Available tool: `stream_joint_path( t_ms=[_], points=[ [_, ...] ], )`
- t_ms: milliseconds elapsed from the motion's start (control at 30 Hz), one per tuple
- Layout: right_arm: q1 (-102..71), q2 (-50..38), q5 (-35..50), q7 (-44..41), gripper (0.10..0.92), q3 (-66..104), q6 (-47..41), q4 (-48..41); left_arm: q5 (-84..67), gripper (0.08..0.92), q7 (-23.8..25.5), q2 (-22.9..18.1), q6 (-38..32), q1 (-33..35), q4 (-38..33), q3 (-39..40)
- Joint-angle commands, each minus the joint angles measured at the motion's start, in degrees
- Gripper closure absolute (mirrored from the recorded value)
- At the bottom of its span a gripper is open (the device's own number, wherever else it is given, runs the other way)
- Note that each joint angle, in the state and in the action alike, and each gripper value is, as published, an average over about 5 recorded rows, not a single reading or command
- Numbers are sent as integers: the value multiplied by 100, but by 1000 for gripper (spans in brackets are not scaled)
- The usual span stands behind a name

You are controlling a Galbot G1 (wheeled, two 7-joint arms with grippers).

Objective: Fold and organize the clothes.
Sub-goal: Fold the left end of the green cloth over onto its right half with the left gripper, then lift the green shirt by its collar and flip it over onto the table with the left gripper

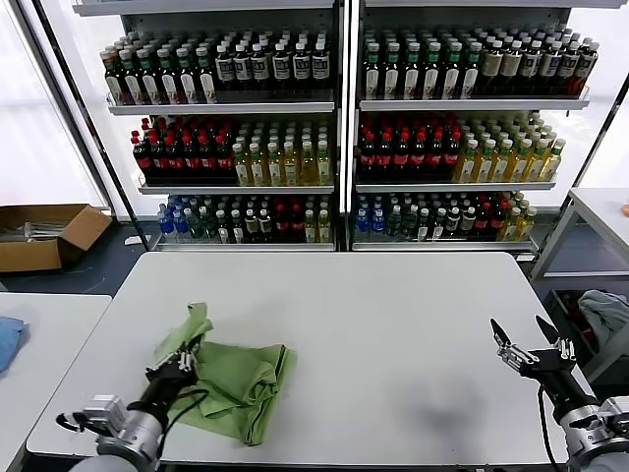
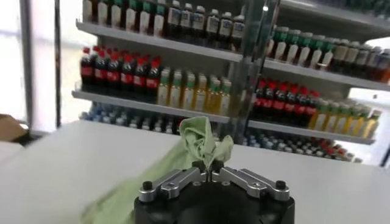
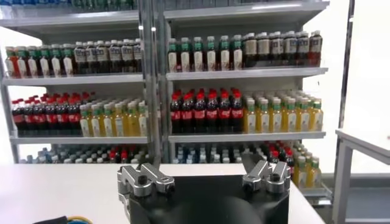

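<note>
A light green shirt (image 1: 239,382) lies crumpled on the near left part of the white table (image 1: 373,315), one edge lifted into a peak. My left gripper (image 1: 182,362) is shut on that lifted fabric; in the left wrist view the green shirt (image 2: 201,143) bunches up out of the pinched left gripper (image 2: 208,172). My right gripper (image 1: 526,337) hovers open above the table's near right corner, nothing between its fingers. In the right wrist view the right gripper (image 3: 205,176) has its jaws spread wide, away from the shirt.
Drink shelves (image 1: 344,128) stand behind the table. A cardboard box (image 1: 44,234) lies on the floor at far left. A second table (image 1: 39,344) with a blue cloth (image 1: 8,339) is at left; a pale fabric bundle (image 1: 607,317) sits low at right.
</note>
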Motion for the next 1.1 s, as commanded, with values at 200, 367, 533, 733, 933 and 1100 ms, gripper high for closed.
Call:
stream_joint_path(
  t_ms=[200, 367, 533, 733, 933, 1100],
  points=[
    [80, -70, 61, 114, 203, 94, 4, -66, 738, 903, 81, -664, -150, 132, 262, 1439],
    [149, -113, 100, 130, 203, 76, -4, -102, 907, 864, 183, -704, -144, 194, 413, 1608],
    [229, -129, 128, 133, 203, 31, -11, -114, 1163, 724, 354, -700, -150, 209, 557, 1639],
    [263, -105, 153, 115, 203, 4, -13, -96, 1206, 550, 379, -644, -149, 283, 352, 1560],
    [199, -82, 222, 88, 203, 107, -15, -14, 1067, 377, 403, -401, -146, 480, -306, 1103],
    [133, -73, 305, 72, 203, 177, -16, 67, 612, 241, 459, 240, 30, 268, -379, -237]
  ],
)
